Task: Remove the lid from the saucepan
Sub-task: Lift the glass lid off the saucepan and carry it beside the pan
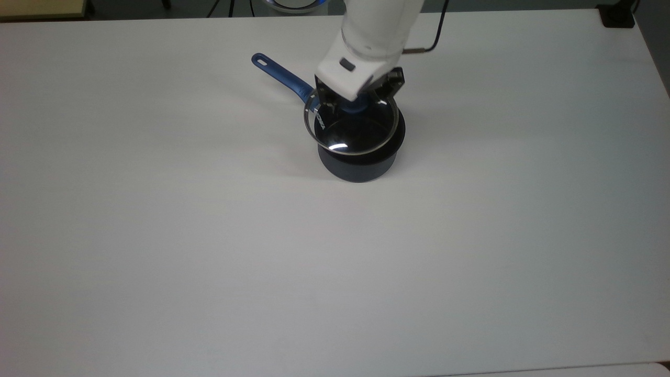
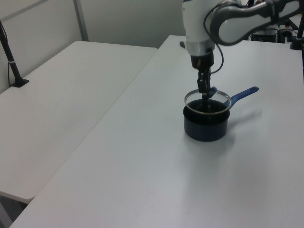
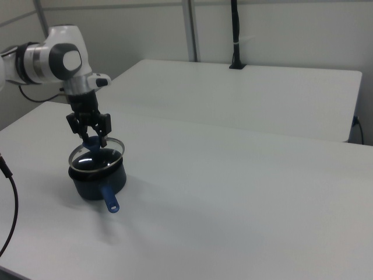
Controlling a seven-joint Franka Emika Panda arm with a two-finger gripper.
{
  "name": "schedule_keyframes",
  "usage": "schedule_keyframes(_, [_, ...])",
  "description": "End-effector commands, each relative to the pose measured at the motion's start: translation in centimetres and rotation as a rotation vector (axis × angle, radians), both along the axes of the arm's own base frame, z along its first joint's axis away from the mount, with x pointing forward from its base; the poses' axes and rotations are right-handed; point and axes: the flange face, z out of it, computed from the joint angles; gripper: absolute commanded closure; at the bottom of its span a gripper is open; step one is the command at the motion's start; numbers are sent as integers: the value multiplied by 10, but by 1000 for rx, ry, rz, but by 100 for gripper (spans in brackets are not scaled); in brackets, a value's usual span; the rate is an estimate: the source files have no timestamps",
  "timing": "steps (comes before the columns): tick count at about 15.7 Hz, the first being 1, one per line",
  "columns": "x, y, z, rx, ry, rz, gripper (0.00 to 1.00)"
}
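Lid lifted just above saucepan; hand clamped on blue knob; lettering unreadable.

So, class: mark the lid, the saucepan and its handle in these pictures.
the lid (image 1: 349, 137): top view, on the clear glass, below the knob.
the saucepan (image 2: 205, 130): left view, on the dark outer wall.
the handle (image 3: 109, 199): right view, midway along the blue handle.

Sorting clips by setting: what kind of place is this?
Probably a robotics lab or test room, not a kitchen: a robot arm works at bare white tables with partition walls behind, and the saucepan sits on no stove.
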Motion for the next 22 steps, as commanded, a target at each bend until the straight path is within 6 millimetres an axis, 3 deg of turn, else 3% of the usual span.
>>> schedule_keyframes(1, [-7, -20, 28, 1, 18, 13, 50])
schedule_keyframes(4, [-2, -54, 28, -5, 33, 4, 49])
schedule_keyframes(10, [9, -163, 15, -23, 38, -47, 49])
schedule_keyframes(14, [6, -219, -18, -39, -10, -122, 49])
schedule_keyframes(18, [-9, -238, -58, -45, 10, -145, 49])
schedule_keyframes(22, [-20, -249, -80, -48, 30, -162, 49])
